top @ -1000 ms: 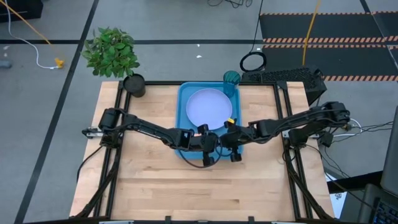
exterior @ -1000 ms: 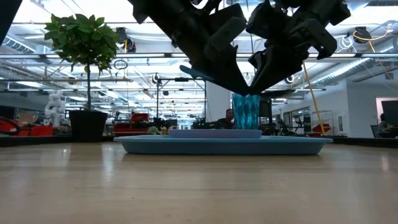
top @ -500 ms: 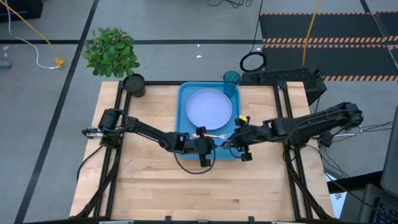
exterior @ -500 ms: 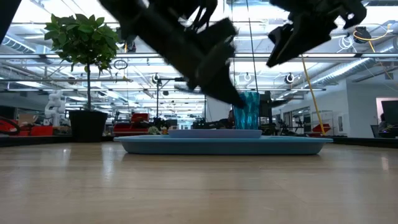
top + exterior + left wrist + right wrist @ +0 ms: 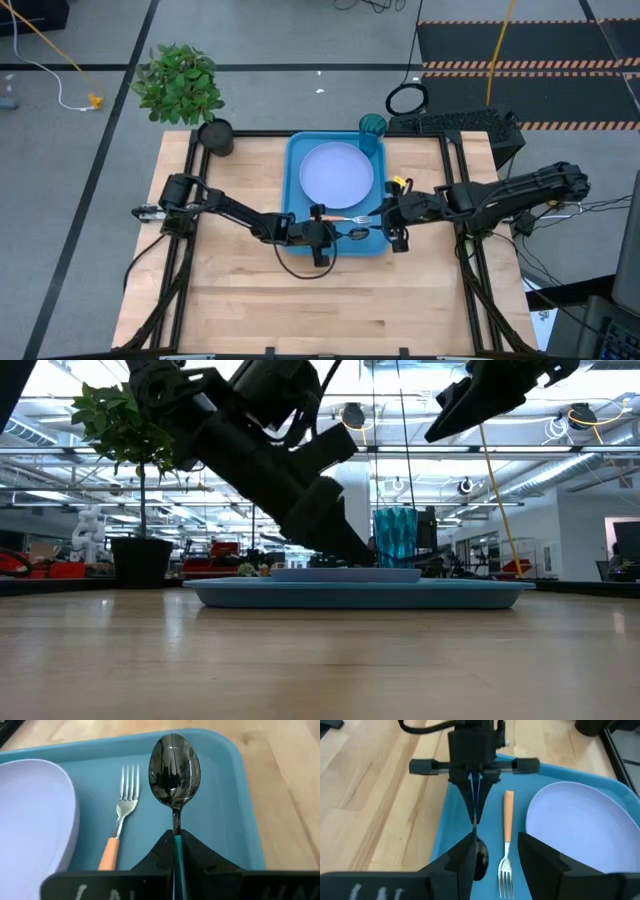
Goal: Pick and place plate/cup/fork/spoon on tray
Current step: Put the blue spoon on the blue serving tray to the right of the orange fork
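Note:
The blue tray holds the lavender plate, with the teal cup at its far right corner. The fork, orange-handled, lies flat on the tray floor between the plate and the tray's near rim. My left gripper is shut on the spoon, low over the middle of the tray's near half. Whether the spoon's bowl touches the floor, I cannot tell. My right gripper stands open and empty, raised beside the tray's right rim. My left gripper pinches the spoon's light-blue handle between its two fingers, the handle edge-on in the gap. The fingers come slanting down from the table's left and lie along the handle. The dark bowl sticks out ahead of them, parallel to the fork.
A black plant pot with a leafy plant stands at the table's far left corner. A black keyboard-like unit sits past the far right corner. Bare wood stretches along the table's near half.
My right gripper has let go of the spoon and has drawn back toward the table's right edge and upward. My left gripper has sunk toward the tray with the spoon.

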Controlling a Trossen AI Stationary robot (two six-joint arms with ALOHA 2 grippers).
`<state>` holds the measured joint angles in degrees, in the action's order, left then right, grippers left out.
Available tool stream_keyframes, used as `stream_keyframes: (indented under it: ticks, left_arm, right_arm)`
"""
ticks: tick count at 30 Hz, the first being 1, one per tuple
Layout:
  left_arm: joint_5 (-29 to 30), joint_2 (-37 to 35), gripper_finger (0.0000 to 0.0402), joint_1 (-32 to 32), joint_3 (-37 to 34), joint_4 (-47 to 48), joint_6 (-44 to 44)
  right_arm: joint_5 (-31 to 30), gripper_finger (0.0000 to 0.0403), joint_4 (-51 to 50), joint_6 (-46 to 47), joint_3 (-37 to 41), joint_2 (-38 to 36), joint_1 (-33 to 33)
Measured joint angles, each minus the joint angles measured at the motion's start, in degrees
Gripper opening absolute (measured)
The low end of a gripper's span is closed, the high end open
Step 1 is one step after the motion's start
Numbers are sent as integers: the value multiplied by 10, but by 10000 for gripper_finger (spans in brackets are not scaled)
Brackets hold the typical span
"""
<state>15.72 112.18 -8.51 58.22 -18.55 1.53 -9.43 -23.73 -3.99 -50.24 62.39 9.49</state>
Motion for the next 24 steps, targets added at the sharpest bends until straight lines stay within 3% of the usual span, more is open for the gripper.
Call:
stream_keyframes:
  ticks: [10,18,24]
  left_arm:
    - [-38,57,9,19,4,-72,26]
    - [-41,59,12,32,3,-71,27]
    - [-75,65,13,48,4,-68,41]
  right_arm:
    - [2,128,32,-14,0,0,0]
    - [2,128,27,-22,0,0,0]
    - [2,128,29,-27,0,0,0]
